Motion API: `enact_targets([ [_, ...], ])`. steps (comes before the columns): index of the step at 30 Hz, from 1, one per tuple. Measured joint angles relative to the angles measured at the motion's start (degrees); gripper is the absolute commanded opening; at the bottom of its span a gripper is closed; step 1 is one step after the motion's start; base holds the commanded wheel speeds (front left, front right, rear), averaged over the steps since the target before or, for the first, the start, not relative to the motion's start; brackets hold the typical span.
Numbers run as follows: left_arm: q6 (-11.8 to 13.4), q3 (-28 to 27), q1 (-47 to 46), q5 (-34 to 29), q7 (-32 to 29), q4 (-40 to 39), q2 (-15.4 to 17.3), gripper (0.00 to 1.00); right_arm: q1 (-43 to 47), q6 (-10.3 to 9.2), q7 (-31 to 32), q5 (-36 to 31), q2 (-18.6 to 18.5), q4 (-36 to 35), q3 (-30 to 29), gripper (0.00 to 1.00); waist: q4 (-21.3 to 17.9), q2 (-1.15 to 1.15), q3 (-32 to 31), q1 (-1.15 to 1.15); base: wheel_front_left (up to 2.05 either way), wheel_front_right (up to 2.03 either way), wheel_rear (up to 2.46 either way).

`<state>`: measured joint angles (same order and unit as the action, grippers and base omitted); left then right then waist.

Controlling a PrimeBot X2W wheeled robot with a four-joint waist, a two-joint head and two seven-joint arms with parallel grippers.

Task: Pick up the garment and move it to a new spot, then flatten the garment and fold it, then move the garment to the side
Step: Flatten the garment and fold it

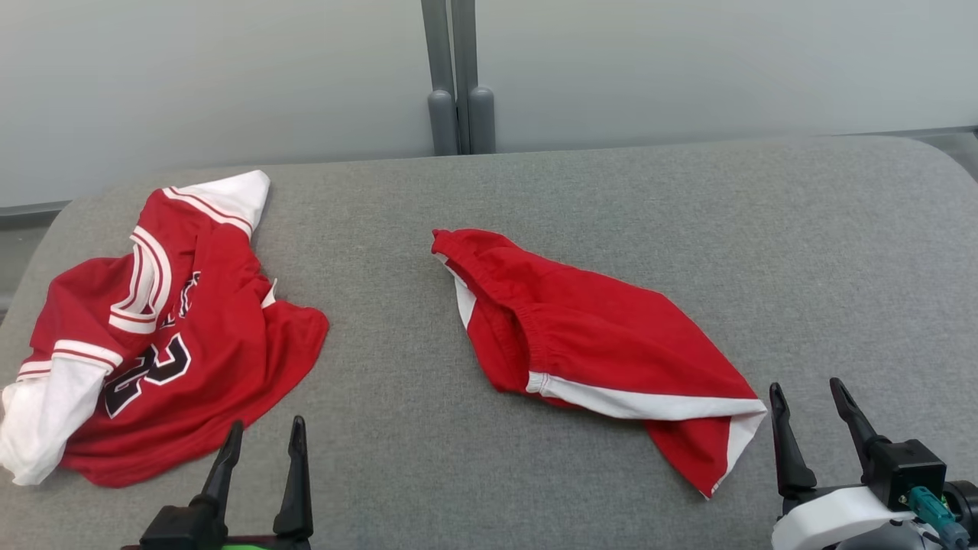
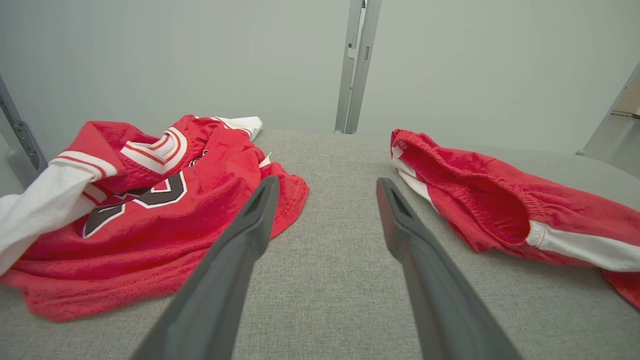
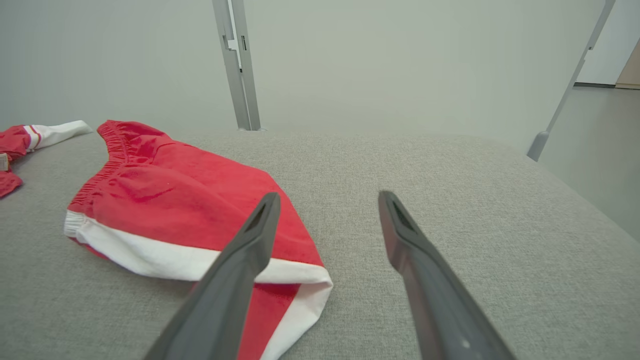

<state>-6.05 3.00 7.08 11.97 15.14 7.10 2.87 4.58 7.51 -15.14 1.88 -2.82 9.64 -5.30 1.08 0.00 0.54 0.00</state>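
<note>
right gripper (image 1: 806, 383) points forward just right of the crumpled red shorts (image 1: 596, 336), fingers spread, empty; left gripper (image 1: 267, 422), also spread, well left of the shorts, near a rumpled jersey (image 1: 199, 344).

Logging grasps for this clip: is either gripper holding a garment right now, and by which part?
Nothing is held. The left gripper and right gripper both stand open, no cloth of the red jersey or red shorts between their fingers.
</note>
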Motion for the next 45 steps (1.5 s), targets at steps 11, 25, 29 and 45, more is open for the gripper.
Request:
enact_targets([
  [11, -1.0, -0.65, 0.29, 0.07, 0.0, 0.67, -0.01, 1.0, -0.01, 0.0, 0.0, 0.3, 0.0, 0.51, 2.11, 1.0, -0.16, 0.0, -0.31, 0.0, 0.0, 0.0, 0.0],
  [25, -1.26, 14.29, -10.08, 1.81, -2.07, 7.89, -0.11, 1.0, -3.48, 0.01, 8.44, 8.65, -5.68, 13.36, 15.24, 1.0, -3.5, 0.0, 2.05, 0.0, 0.0, 0.0, 0.0],
  [29, -1.34, 18.5, -15.53, 2.42, -8.16, 11.67, -0.11, 1.0, -5.5, 0.01, 13.26, 10.98, -5.95, 13.29, 18.87, 1.0, -4.14, 0.0, 4.05, 0.0, 0.0, 0.0, 0.0],
  [45, -1.35, 29.78, -25.41, 9.4, -14.56, 16.53, 0.7, 1.0, -8.53, 0.01, 18.11, 13.91, -8.06, 9.24, 22.59, 0.78, -5.76, 0.0, 10.99, 0.0, 0.0, 0.0, 0.0],
])
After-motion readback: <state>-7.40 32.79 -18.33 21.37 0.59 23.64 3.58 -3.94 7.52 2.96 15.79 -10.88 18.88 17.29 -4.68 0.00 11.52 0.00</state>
